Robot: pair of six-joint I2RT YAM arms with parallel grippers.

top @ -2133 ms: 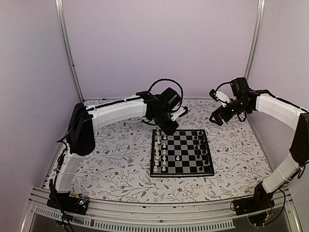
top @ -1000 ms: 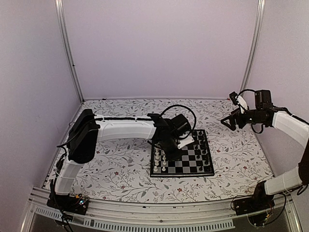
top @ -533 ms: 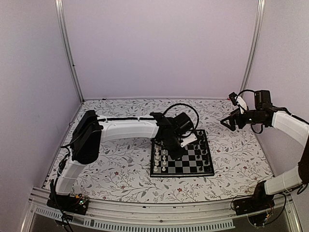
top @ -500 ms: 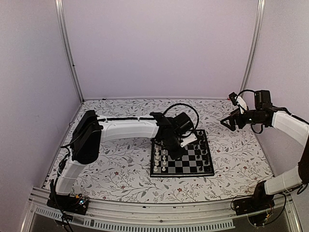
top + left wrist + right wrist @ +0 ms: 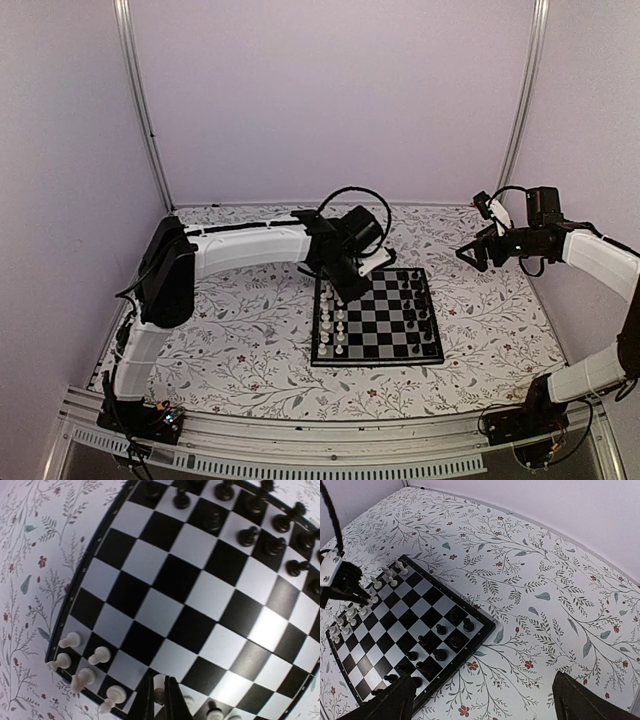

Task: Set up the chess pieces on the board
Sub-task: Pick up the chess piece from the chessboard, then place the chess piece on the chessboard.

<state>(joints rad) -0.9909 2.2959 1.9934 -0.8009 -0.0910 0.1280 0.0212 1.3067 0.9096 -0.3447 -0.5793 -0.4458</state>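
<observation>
Lifted back since a moment ago, the left gripper [image 5: 159, 705] hangs over the board's [image 5: 380, 320] far-left corner, pinched tight on a white piece [image 5: 159, 694] mostly hidden inside the grip and cut off at the wrist view's bottom edge. Other white pieces [image 5: 335, 325] line the board's left edge and black pieces [image 5: 420, 310] its right, with open squares between. The right gripper [image 5: 472, 252] gapes wide, holding nothing, beyond the board's far-right corner.

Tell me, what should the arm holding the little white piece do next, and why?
Probably lower it onto a free square beside the other white pieces. The left gripper is shut on the white piece, up above the board.
</observation>
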